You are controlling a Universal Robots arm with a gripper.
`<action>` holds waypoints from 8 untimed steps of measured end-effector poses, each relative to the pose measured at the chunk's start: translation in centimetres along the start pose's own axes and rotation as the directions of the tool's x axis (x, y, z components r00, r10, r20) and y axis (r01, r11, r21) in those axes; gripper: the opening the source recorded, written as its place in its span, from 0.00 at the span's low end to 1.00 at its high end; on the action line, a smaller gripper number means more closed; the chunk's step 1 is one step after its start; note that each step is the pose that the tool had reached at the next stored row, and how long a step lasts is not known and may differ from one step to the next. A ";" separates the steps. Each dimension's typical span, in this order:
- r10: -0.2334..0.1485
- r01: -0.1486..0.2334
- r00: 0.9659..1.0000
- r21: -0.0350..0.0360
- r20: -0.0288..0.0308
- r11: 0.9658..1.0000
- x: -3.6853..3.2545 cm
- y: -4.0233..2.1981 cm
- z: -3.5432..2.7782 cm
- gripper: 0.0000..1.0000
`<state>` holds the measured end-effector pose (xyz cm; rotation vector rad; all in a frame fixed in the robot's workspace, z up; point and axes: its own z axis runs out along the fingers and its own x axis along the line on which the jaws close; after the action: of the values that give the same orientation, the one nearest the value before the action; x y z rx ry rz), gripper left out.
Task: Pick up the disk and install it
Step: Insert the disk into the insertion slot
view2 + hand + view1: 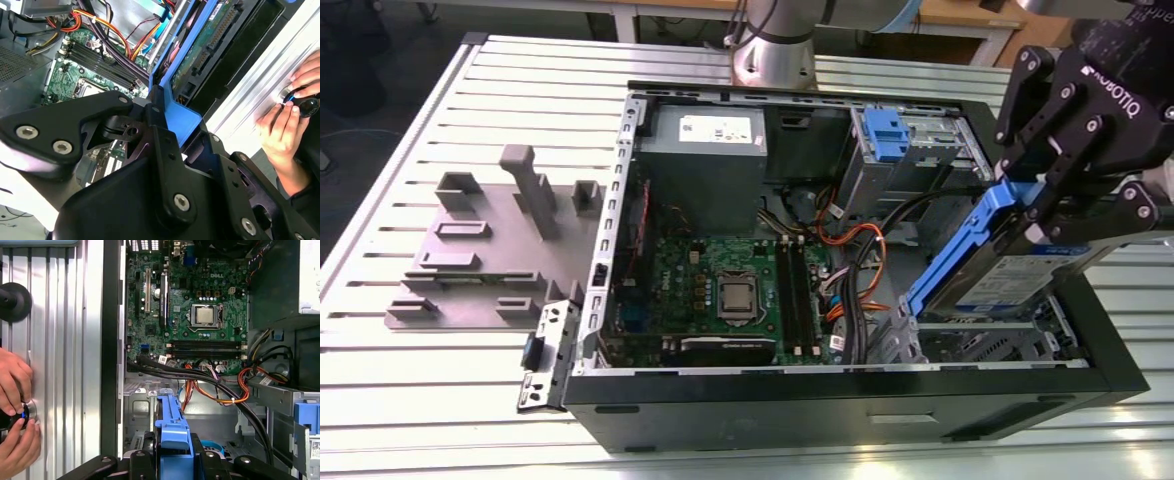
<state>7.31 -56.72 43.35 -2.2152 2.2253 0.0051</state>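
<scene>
Tool: gripper (pixel 1038 212) pressed together on the disk's blue end tab. In second wrist view, black fingers (pixel 162 150) sit either side of the tab.
Disk: disk (pixel 1027 280) is in the air and tilted, at 3 o'clock of the case (pixel 854 405) in exterior view. Tab end is up; other end dips inside the case wall toward the grey bay (pixel 987 345) at 4 o'clock. Can't tell if it touches the bay.
Task state: picked up, not seated yet.
Risk 1, snag: cables (pixel 854 255), black + orange, run just beside the disk's low end, abt 9 o'clock from it. On this line they could catch a rail or get pinched under the disk.
Risk 2, jam: disk is tilted vs the bay. Rails entering skewed would prob. bind, and the blue plastic could bend.
Risk 3, slip: hold is at one end only, wt hangs below it. A bump on the bay edge could pivot the disk in the pinch, or drop it toward the motherboard (pixel 720 290) at 9 o'clock.
Risk 4, board side: green circuit face + connector show bare in second wrist view, near metal edges, so a scrape is poss.
Risk 5, person: hands (pixel 12 390) rest on the table (pixel 60 315) near the case wall. An outward arm swing could meet them.
</scene>
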 end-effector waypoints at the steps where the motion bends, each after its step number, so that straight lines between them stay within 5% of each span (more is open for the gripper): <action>1: 0.000 0.000 1.000 0.000 0.000 1.000 0.00 0.00 0.03 0.36; 8: 0.000 0.000 1.000 0.000 0.000 1.000 0.00 -0.01 0.46 0.36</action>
<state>7.32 -56.72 42.89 -2.2152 2.2255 0.0049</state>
